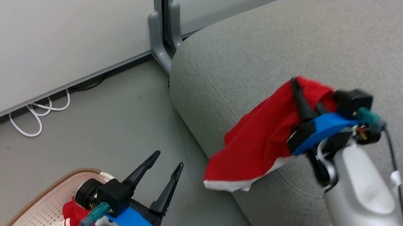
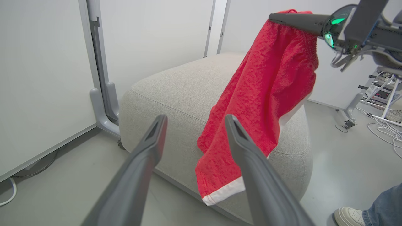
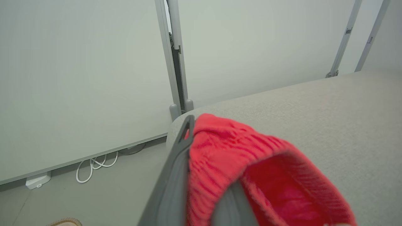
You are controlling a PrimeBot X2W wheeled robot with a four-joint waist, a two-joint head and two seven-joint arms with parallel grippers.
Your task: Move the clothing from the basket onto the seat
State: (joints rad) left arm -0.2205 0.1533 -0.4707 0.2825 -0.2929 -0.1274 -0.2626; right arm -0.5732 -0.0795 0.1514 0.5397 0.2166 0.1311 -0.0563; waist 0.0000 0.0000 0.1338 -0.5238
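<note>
- Right gripper (image 1: 297, 87) clamps the red shorts (image 1: 256, 141) at the waistband; they dangle at the seat (image 1: 263, 43) edge.
- Left gripper (image 1: 168, 160) gapes empty by the basket (image 1: 46, 205), with a red garment (image 1: 72, 212) inside.

You see red shorts (image 1: 260, 138) with a white hem at centre right of the head view. They hang by the waistband from the right gripper (image 1: 299, 93), trailing down past the rounded front edge of the grey fabric seat (image 1: 248, 49), which spans the upper right. At lower left, the cream perforated basket (image 1: 40, 206) with a brown rim holds a second red garment (image 1: 71, 212) with white trim.
</note>
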